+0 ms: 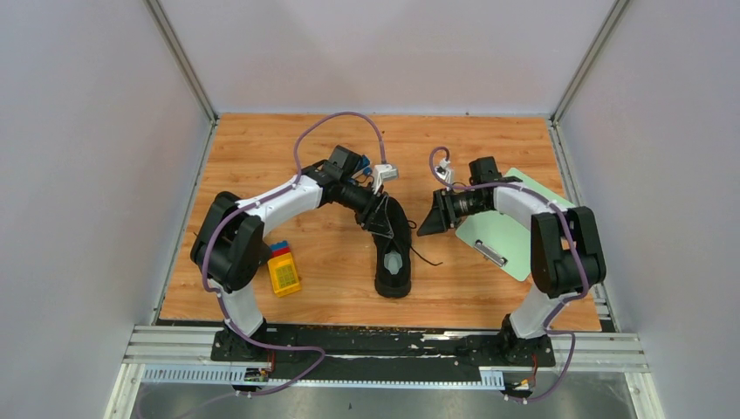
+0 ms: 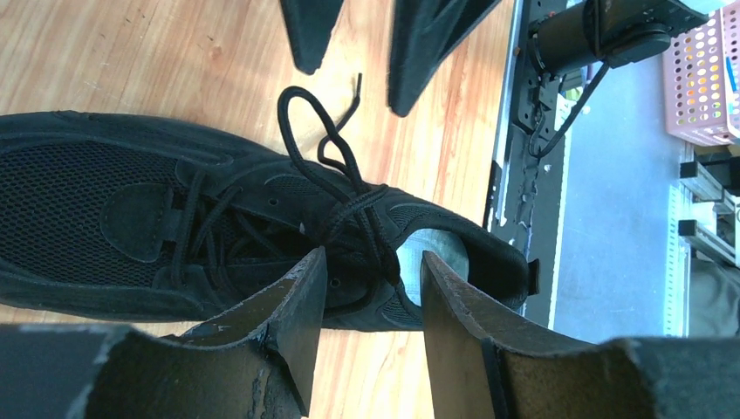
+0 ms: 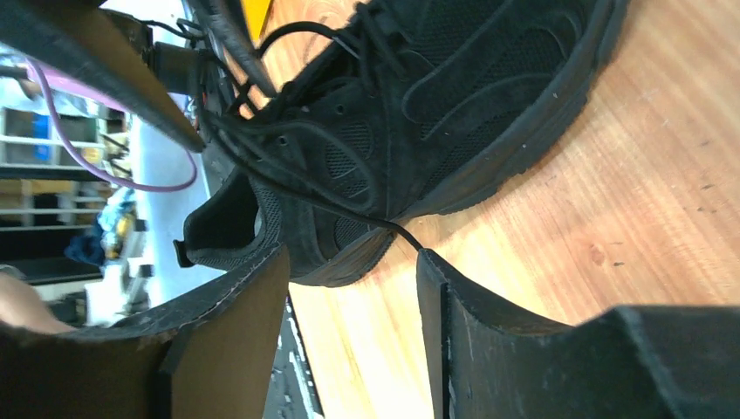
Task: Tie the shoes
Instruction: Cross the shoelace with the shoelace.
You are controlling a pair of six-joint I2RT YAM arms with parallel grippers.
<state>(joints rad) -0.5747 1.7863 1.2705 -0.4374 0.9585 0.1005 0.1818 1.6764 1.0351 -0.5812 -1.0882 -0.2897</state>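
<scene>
- One black sneaker lay on the wooden table between your two arms, with its heel toward the bases.
- Your left gripper hung over the sneaker's collar, jaws spread and clamping nothing. The crossed laces showed in the gap.
- A loose lace loop lay on the wood beside the sneaker, on the right gripper's side.
- Your right gripper sat low just beside the sneaker, jaws spread and empty. A lace end lay near one fingertip.
- A green clipboard lay under your right arm, and a yellow toy block lay near your left.
</scene>
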